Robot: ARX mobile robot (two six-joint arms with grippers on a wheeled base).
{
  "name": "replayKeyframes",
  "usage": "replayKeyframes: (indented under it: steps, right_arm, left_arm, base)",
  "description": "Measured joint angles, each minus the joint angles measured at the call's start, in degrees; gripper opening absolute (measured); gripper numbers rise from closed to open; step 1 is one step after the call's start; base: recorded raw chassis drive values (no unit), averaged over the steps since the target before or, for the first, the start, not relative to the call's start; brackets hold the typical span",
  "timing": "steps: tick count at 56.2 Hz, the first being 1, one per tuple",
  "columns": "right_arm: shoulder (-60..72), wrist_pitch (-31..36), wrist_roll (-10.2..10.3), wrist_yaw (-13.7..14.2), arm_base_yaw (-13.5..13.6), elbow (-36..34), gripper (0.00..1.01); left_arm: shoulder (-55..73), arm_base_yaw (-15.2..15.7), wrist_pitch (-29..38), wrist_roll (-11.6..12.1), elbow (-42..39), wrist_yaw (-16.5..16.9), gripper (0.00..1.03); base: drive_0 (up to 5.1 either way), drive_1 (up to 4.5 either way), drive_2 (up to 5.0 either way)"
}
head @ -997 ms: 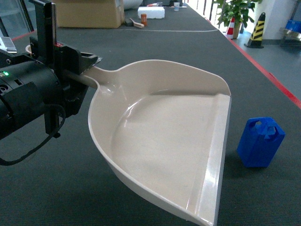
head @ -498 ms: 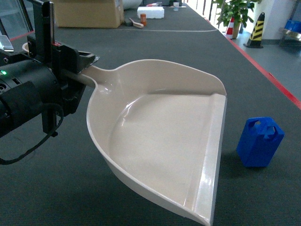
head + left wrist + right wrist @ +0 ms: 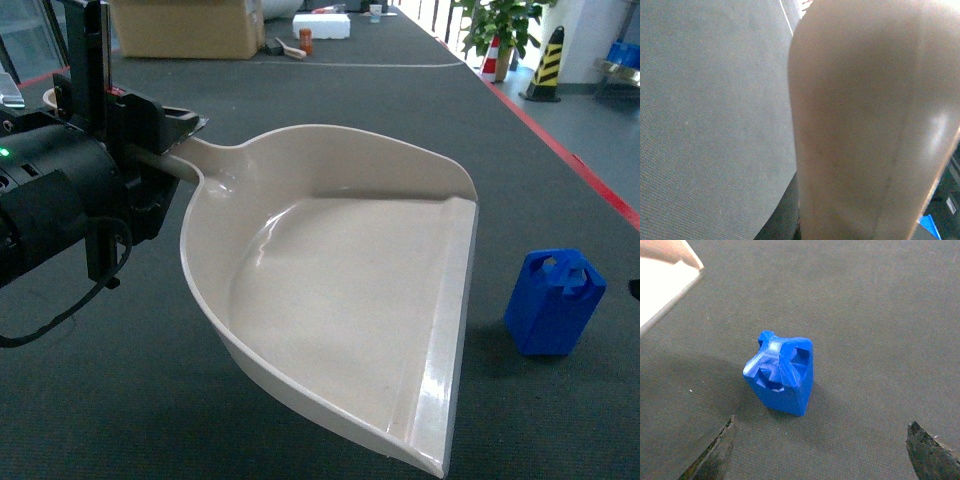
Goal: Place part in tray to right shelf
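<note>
The beige tray (image 3: pixel 330 300) hangs tilted above the dark mat, its flat lip towards the right. My left gripper (image 3: pixel 165 150) is shut on its handle at the upper left. In the left wrist view the tray's underside (image 3: pixel 865 125) fills most of the picture and hides the jaws. The blue part (image 3: pixel 553 302) stands upright on the mat, just right of the lip and clear of it. My right gripper (image 3: pixel 822 450) is open, and the part (image 3: pixel 782 372) stands a little ahead of its fingertips, left of centre. The right shelf is out of view.
A cardboard box (image 3: pixel 185 28) and a white box (image 3: pixel 322 25) sit at the far end of the mat. A red line (image 3: pixel 570 150) marks the mat's right edge. Beyond it stand a potted plant (image 3: pixel 500 30) and a yellow-black bollard (image 3: pixel 548 60).
The tray has drifted slightly left with my left gripper. A dark bit of the right arm now shows at the head view's right edge. The part has not moved.
</note>
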Motion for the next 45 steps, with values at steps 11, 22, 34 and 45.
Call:
replayKeyframes:
  steps: [11,22,34,45]
  right_arm:
    - [9.66,0.76,0.07,0.24,3.1,6.03,0.98]
    - [18.47,1.25,0.92,1.07,5.99,12.63,0.98]
    - [13.6,1.31,3.3,5.25,6.36,8.17,0.47]
    - [9.53,6.47,21.73,8.04,27.8,21.44,0.47]
  left_arm:
    - [0.0,0.0,0.0,0.0,0.0,0.0,0.18]
    - [0.0,0.0,0.02,0.0,0.0,0.0,0.18]
    - [0.0,0.04,0.04,0.0,-0.02,-0.02,0.18]
    - [0.0,0.04,-0.02,0.0,-0.02,0.02,0.18]
  base:
    - [0.0,0.0,0.0]
    - [0.0,0.0,0.0]
    - [0.0,0.0,0.0]
    - [0.0,0.0,0.0]
